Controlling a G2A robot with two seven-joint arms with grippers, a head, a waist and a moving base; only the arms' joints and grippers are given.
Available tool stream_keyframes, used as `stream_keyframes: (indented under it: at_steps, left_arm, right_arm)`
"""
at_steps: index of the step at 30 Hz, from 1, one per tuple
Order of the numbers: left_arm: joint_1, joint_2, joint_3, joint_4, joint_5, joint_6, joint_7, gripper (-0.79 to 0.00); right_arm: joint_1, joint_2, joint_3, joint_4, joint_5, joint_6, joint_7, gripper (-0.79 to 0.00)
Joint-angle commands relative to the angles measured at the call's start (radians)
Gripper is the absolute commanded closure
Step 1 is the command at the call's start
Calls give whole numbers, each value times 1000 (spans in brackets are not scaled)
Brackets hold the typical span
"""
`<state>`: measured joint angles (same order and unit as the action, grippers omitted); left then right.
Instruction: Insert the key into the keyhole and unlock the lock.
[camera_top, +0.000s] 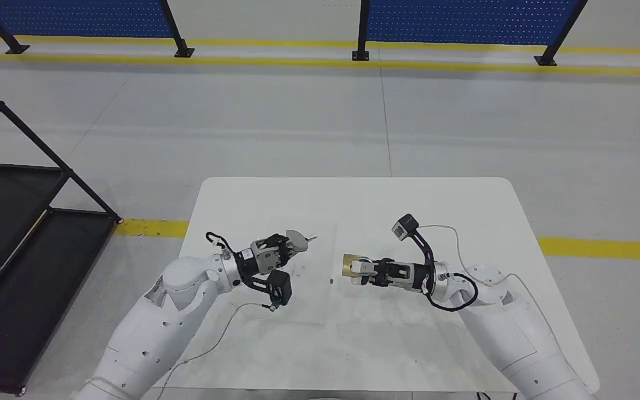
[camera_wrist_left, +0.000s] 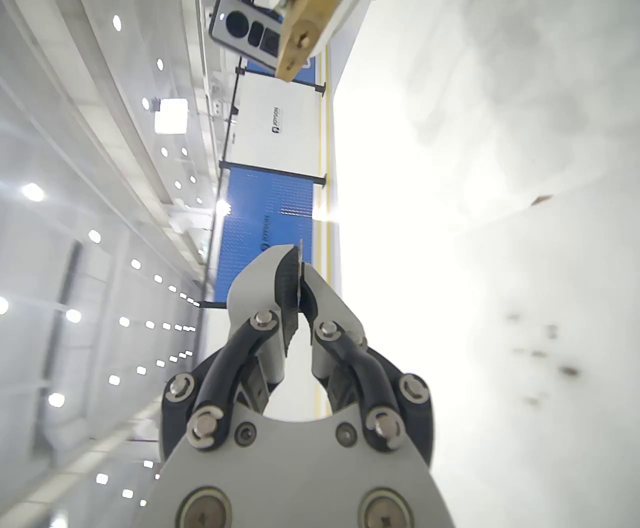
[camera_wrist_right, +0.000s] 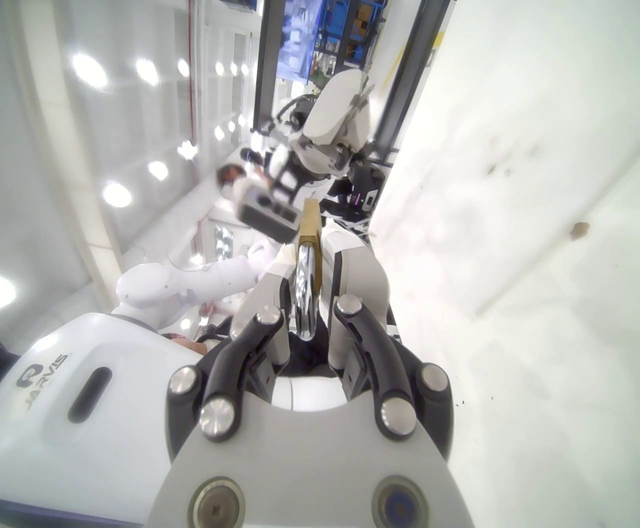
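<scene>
Left gripper (camera_wrist_left: 301, 280) is pinching the thin silver metal key (camera_wrist_left: 301, 251) between fully closed pads, blade pointing toward the small brass padlock (camera_top: 350, 265), which is hanging at about four o'clock of the key tip, near but apart. Right gripper (camera_wrist_right: 307, 270) is clamping that padlock by its steel shackle (camera_wrist_right: 305, 300). By my judgement, the blade needs lining up squarely with the keyhole before closing in. On the white table (camera_top: 450, 210), a small brown speck (camera_top: 330, 281) is lying at six o'clock of the gap, blocking nothing.

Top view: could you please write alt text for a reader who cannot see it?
Over a white table, the left gripper holds a small key and the right gripper holds a brass padlock. The two are apart, the key not yet inserted.
</scene>
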<state>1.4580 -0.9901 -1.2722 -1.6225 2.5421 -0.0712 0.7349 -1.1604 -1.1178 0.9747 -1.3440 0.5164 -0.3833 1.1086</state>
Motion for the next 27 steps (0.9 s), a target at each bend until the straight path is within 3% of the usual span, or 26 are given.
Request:
stream_keyframes:
  at_steps: [1,6,19,27]
  left_arm:
    - [2,3,-1,-6,94,91,7,0]
    - [18,10,-1,-40,228,187,-18,0]
    - [19,9,3,-44,213,189,-12,0]
    - [-47,29,-11,-10,337,317,236,0]
  right_arm:
    - [0,0,0,0,0,0,0,0]
    - [0,0,0,0,0,0,0,0]
    - [0,0,0,0,0,0,0,0]
    - [0,0,0,0,0,0,0,0]
